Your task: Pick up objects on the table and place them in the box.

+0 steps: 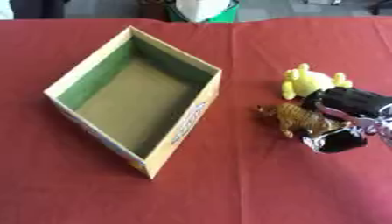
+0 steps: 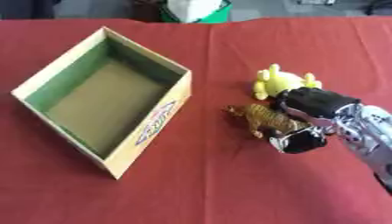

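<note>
An open cardboard box (image 1: 177,131) with green inner walls and nothing in it sits askew on the left of the red cloth. To its right lie a yellow plush toy (image 1: 306,82) and, just below it, a striped tiger toy (image 1: 295,115). My right hand (image 2: 315,103) reaches in from the right edge on a silver forearm. Its black fingers curl over the tiger's rear, with the thumb (image 2: 300,141) on the near side, so only the tiger's rear end is hidden. The tiger rests on the cloth. My left hand shows in neither view.
The red cloth (image 1: 253,183) covers the whole table. A white and green object (image 1: 205,9) stands beyond the far edge. The yellow toy touches the back of my right hand.
</note>
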Tool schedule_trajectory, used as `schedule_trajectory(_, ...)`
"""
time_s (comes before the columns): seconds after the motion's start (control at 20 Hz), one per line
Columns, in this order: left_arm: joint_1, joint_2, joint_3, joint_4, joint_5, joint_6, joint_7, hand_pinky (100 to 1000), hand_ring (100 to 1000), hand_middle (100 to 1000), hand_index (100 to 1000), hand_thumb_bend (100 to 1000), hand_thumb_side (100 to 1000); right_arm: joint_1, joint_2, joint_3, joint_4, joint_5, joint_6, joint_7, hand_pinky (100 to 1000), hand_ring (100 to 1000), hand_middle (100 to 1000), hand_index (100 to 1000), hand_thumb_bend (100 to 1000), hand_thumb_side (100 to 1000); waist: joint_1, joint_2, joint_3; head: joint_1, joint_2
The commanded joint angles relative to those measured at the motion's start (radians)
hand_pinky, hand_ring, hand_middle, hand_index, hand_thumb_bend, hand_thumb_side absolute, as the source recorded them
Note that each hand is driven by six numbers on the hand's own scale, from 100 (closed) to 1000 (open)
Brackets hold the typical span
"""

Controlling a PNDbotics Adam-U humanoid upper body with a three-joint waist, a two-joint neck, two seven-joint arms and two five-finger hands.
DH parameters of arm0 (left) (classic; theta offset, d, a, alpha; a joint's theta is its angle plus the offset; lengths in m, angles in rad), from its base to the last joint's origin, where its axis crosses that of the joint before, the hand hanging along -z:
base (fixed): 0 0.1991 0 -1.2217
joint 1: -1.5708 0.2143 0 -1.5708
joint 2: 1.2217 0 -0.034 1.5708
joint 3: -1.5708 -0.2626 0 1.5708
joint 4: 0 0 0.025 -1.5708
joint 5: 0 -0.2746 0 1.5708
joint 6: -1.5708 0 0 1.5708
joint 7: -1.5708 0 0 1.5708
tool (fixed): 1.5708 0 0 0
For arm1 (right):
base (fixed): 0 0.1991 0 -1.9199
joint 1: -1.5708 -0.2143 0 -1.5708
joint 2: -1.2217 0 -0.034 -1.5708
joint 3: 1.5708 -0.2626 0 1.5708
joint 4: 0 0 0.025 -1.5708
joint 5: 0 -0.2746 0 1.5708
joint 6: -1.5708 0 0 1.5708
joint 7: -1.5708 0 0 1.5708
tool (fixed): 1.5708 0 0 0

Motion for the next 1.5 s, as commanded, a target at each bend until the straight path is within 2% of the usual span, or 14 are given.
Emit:
schedule_trajectory(0.05,-0.010,0.005,0.003,-0.017,0.003,0.001,-0.002,786,630,693,797,100,956,-0.015,-0.018,-0.004,-0.013,-0.010,0.004,-0.016,499,670,582,641,100,383,-0.003,-0.020,0.002,-0.003,-0.011)
schedule_trajectory(0.3,-0.010,0.004,0.002,-0.017,0.005,0.001,-0.003,786,629,693,796,100,957,-0.016,-0.017,-0.001,-0.012,-0.015,0.010,-0.025,489,659,572,616,100,355,-0.005,-0.020,0.002,-0.005,-0.011)
schedule_trajectory(0.35,-0.010,0.004,0.003,-0.017,0.005,0.001,-0.003,786,630,693,796,100,956,-0.016,-0.016,-0.001,-0.013,-0.016,0.009,-0.026,481,651,564,595,100,292,-0.006,-0.020,0.002,-0.005,-0.012)
schedule_trajectory(0.5,-0.011,0.004,0.003,-0.017,0.006,0.001,-0.002,786,629,693,795,100,954,-0.016,-0.016,-0.001,-0.015,-0.025,0.009,-0.032,470,636,547,569,100,251,-0.007,-0.021,0.002,-0.004,-0.014)
schedule_trajectory(1.1,-0.009,0.006,0.003,-0.017,0.009,0.004,-0.001,785,628,692,792,100,952,-0.024,-0.043,-0.025,-0.106,-0.065,0.012,-0.064,443,611,524,524,100,319,-0.011,-0.034,-0.002,0.002,-0.007)
schedule_trajectory(1.25,-0.008,0.007,0.003,-0.017,0.010,0.004,-0.001,784,628,692,792,100,951,-0.033,-0.060,-0.032,-0.141,-0.087,0.011,-0.062,442,611,526,520,100,320,-0.013,-0.039,-0.002,0.003,-0.005)
schedule_trajectory(1.5,-0.007,0.009,0.002,-0.017,0.011,0.005,-0.002,784,629,692,792,100,950,-0.067,-0.092,-0.036,-0.149,-0.118,-0.011,-0.077,431,608,530,461,100,288,-0.016,-0.046,0.002,0.005,-0.002)
